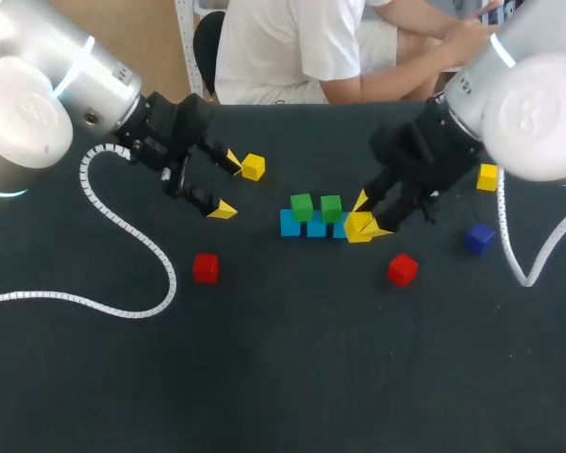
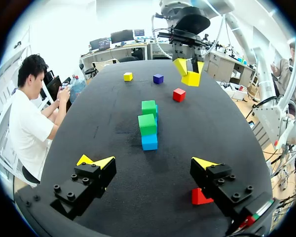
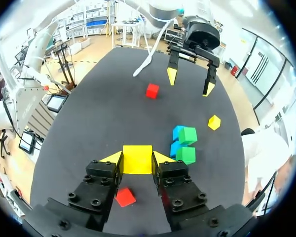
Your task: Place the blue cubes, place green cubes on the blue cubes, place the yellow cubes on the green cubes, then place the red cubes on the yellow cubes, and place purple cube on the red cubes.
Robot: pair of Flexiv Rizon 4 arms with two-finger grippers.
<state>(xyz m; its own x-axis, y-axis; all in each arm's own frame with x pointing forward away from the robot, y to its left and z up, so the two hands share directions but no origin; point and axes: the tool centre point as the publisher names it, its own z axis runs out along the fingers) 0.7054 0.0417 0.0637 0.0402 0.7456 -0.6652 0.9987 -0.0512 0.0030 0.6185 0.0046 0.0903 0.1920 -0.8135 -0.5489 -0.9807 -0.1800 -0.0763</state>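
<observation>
A row of blue cubes (image 1: 291, 225) lies mid-table, with two green cubes (image 1: 302, 206) (image 1: 331, 208) on top. My right gripper (image 1: 363, 226) is shut on a yellow cube (image 3: 137, 159) and holds it just right of the row's right end. In the left wrist view that yellow cube (image 2: 191, 78) hangs beyond the green cubes (image 2: 147, 124). My left gripper (image 1: 228, 185) stands open and empty left of the row, next to a loose yellow cube (image 1: 253, 167). Another yellow cube (image 1: 488, 176) lies far right. Two red cubes (image 1: 206, 267) (image 1: 402, 269) and a purple cube (image 1: 479, 238) sit apart.
White cables hang over the dark table, one looping at the left (image 1: 123, 226) and one at the right (image 1: 509, 255). One red cube (image 2: 200, 196) sits near a finger of my left gripper (image 2: 150, 163).
</observation>
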